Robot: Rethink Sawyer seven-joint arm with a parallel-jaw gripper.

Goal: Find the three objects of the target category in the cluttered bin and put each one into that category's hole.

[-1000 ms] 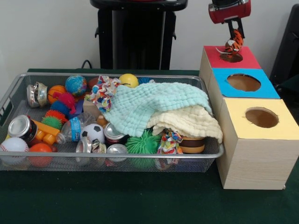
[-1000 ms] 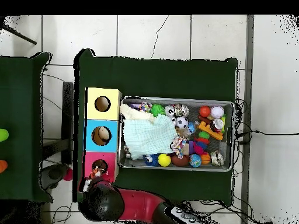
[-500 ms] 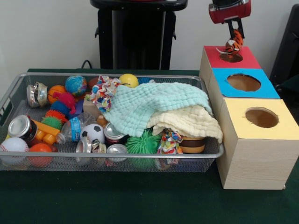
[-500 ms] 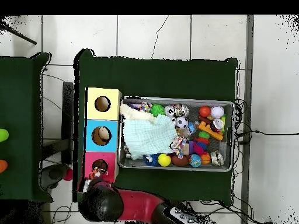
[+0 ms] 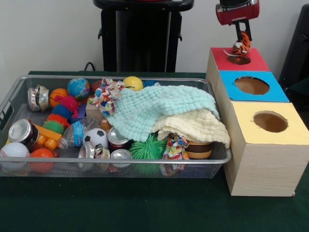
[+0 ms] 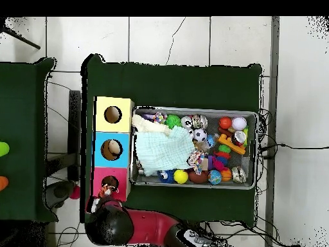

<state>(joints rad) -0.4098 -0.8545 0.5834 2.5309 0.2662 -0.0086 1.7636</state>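
My gripper (image 5: 241, 39) hangs over the red-topped box (image 5: 252, 63) at the far right, shut on an orange toy animal with dark stripes and white (image 5: 240, 47). The toy dangles just above the round dark hole (image 5: 239, 60) in the red top. In the overhead view the toy (image 6: 109, 189) shows at the hole (image 6: 109, 182) of the red box (image 6: 101, 178). The silver wire-mesh bin (image 5: 14, 94) lies to the left, full of clutter; it also shows in the overhead view (image 6: 256, 148). No other soft animal toy shows.
A blue-topped box (image 5: 270, 93) and a yellow-topped box (image 5: 292, 130) stand in front of the red one. In the bin lie a mint cloth (image 5: 159, 108), a cream cloth (image 5: 195, 125), spiky balls, cans, a soccer ball (image 5: 95, 137) and a baseball (image 5: 13, 151).
The arm has not shifted in the overhead view; the gripper still holds the striped toy over the red box's hole, as high as before.
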